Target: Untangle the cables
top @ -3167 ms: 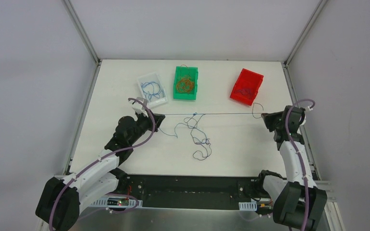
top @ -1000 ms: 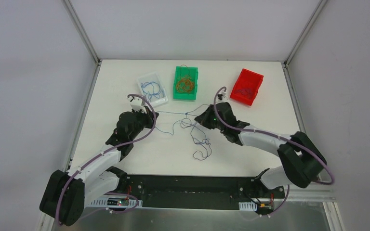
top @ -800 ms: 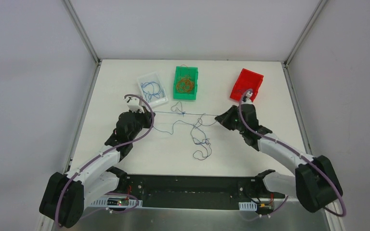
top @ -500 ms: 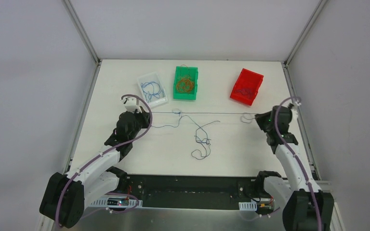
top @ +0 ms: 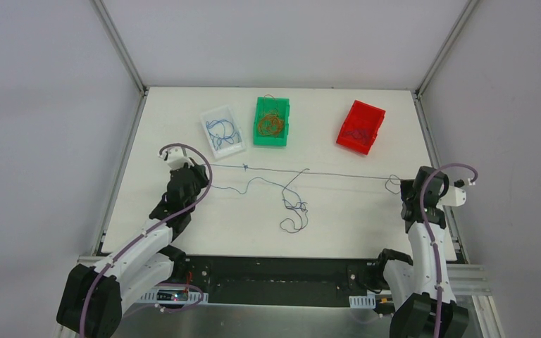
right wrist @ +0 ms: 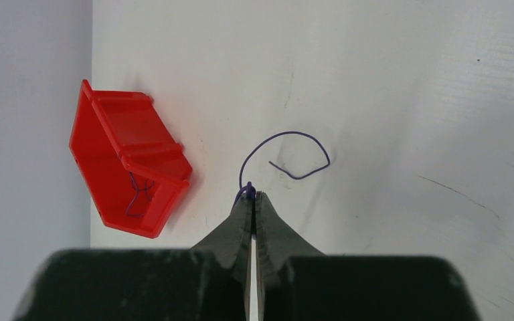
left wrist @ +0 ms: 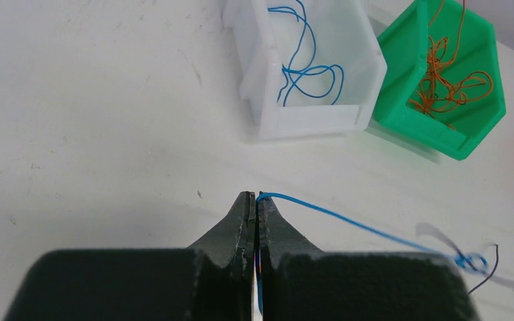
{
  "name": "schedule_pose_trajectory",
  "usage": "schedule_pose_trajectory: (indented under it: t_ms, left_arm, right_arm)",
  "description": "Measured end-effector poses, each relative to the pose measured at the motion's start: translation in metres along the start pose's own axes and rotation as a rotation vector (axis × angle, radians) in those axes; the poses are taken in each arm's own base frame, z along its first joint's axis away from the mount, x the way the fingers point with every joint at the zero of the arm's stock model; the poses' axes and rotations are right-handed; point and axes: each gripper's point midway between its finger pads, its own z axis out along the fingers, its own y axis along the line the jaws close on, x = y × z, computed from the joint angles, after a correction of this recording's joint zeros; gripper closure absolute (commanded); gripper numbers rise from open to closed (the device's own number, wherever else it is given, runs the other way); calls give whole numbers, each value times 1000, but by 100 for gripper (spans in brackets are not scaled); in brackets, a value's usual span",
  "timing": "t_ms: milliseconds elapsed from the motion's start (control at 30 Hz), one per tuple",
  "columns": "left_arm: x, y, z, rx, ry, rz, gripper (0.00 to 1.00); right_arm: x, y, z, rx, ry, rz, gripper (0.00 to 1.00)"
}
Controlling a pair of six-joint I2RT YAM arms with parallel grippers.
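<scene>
Left gripper (top: 203, 167) and right gripper (top: 403, 186) stand well apart from above, a taut strand (top: 324, 173) between them, a knot (top: 245, 167) near the left, a loose cable (top: 294, 206) trailing from the left gripper. Left wrist: jaws pinched fully together on the blue wire (left wrist: 348, 224); right wrist: likewise clamped on the purple wire (right wrist: 294, 144). Pulling apart seems the step in hand; next, that knot likely needs picking loose.

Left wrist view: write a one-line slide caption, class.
Left pincer shut on a blue wire, with a white bin and a green bin beyond.
</scene>
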Motion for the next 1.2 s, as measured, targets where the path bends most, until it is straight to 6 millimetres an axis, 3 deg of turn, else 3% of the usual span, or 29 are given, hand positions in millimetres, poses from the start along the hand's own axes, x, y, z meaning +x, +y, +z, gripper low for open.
schedule_pose_trajectory:
  t_ms: [167, 200, 233, 267, 300, 367, 567, 733, 833, 1000, 1200]
  left_arm:
    - [-3, 13, -1, -75, -25, -30, 100]
    - [-4, 15, -2, -80, -31, -37, 100]
    - [-4, 14, -2, -74, -34, -38, 100]
    - [-3, 11, -2, -56, -32, -38, 100]
    - [-1, 6, -2, -27, -25, -33, 100]
    - [4, -7, 0, 54, 4, -14, 100]
    - [21, -41, -5, 256, 96, 43, 100]
    - [10, -57, -11, 339, 61, 37, 100]
    - [0, -63, -16, 375, 27, 29, 100]
    - [-10, -68, -27, 436, -43, 12, 100]
    - [-22, -70, -39, 483, -124, -9, 100]
  right_arm:
    - [1, 3, -2, -17, 7, -12, 100]
    - [3, 7, -3, -40, 24, -32, 89]
    - [7, 12, -4, -69, 49, -52, 69]
    - [16, 20, -7, -118, 100, -84, 42]
    - [27, 28, -10, -165, 151, -121, 26]
    - [52, 41, -19, -244, 258, -205, 16]
    - [140, 69, -75, -518, 508, -581, 20]
    - [219, 96, -124, -735, 711, -893, 22]
    - [263, 100, -150, -852, 797, -1049, 25]
    - [318, 112, -161, -950, 883, -1171, 25]
    - [367, 115, -170, -1057, 971, -1142, 27]
